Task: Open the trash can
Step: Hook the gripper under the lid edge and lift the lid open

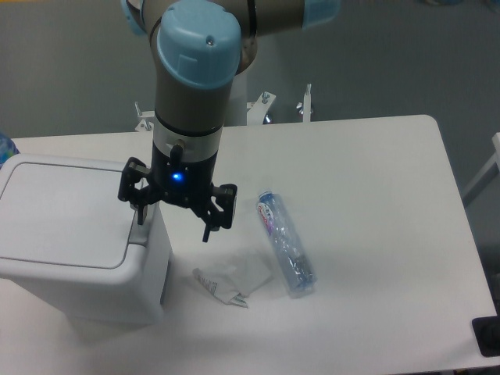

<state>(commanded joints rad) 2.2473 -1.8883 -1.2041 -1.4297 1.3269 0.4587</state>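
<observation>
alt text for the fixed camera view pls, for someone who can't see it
A robot arm's open gripper hangs over the right front edge of a closed white trash can at the left of a white table, one finger by the lid's edge. To the right lie a crumpled white wrapper and a flattened clear plastic bottle.
</observation>
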